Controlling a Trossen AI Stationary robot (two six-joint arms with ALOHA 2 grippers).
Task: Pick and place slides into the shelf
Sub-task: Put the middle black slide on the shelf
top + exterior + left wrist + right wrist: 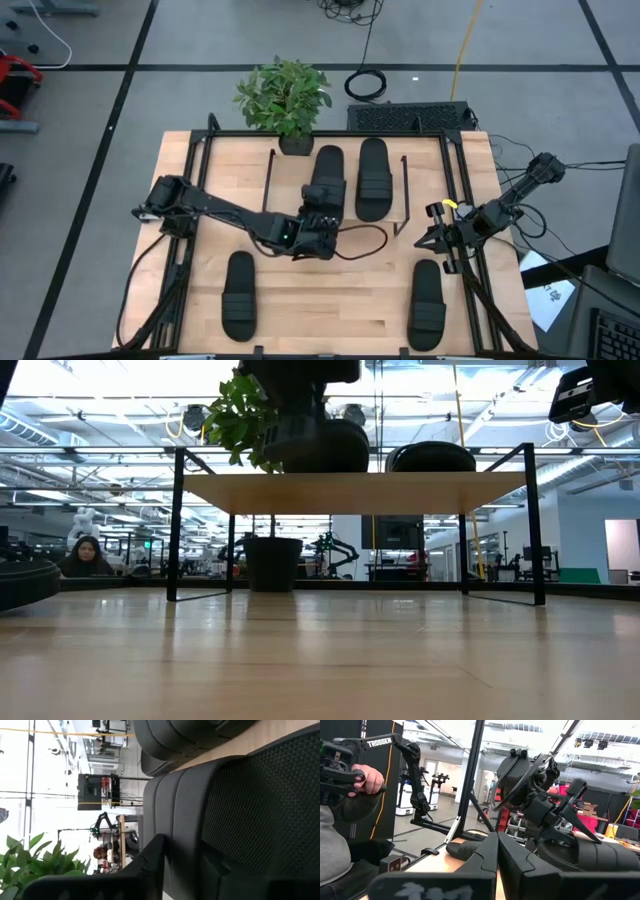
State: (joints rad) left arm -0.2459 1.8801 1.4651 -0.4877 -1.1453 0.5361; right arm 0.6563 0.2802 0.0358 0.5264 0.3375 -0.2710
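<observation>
Fingers of my left arm (318, 238) hung over the near end of one slide (326, 178), at the front edge of the shelf (290, 185). They stood only a little apart, but I could not tell whether they gripped the heel or only touched it. In my wrist view the textured footbed (260, 795) filled nearly everything just ahead of one finger (155, 862). That slide ran lengthwise straight away from my fingers toward the back of the shelf, its long axis in line with my reach. It seemed to rest flat on the top board (350, 492). A second slide (373, 178) lay parallel to it, just beside it on the side toward my right arm.

My right fingers (432, 240) were pressed together and held nothing. They waited off the shelf's other end, near its wire frame.

Two slides lay on the bench (330, 300), nearer to me than the shelf and well apart from each other. Both pointed the same way as the shelved pair. I judged the one (238, 295) behind and outward of my left fingers the easier reach for that arm. The other (427, 303) sat just behind my right fingers.
</observation>
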